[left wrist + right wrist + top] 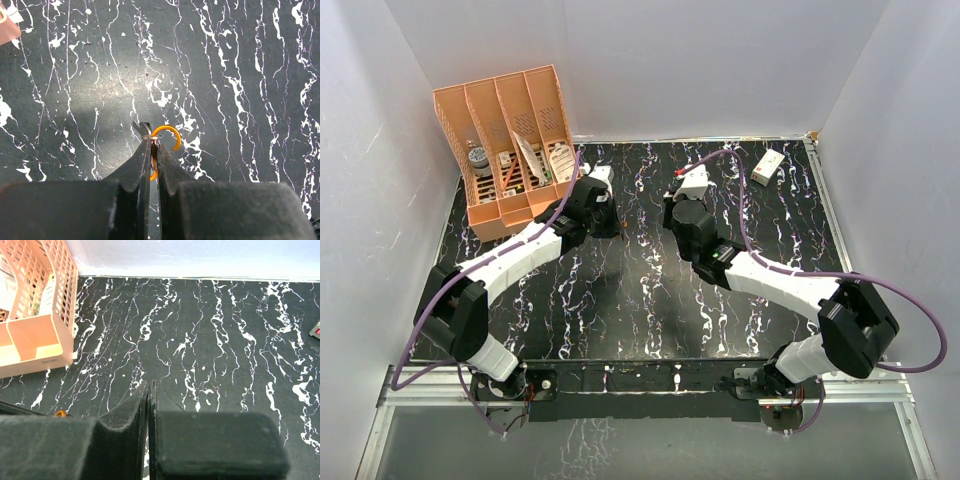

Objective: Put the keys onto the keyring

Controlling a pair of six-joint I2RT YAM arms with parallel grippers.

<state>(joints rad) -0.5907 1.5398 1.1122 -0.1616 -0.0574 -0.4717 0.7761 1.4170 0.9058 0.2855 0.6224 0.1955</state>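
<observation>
The left gripper [151, 146] is clamped on the keyring [170, 131], whose orange curl juts toward 2 o'clock from the tips. The keys [143, 130] sit at the tips' 11 o'clock, touching it (whether truly threaded cannot be told). The right gripper [149, 392] is pressed together on nothing at the left one's 3 o'clock. Threading seems to be in hand, and next it would likely have to part and push the keys along the curl.

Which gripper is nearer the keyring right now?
Left. The left gripper pinches the keyring between its fingers; the right gripper sits shut, apart from it to the right.
</observation>
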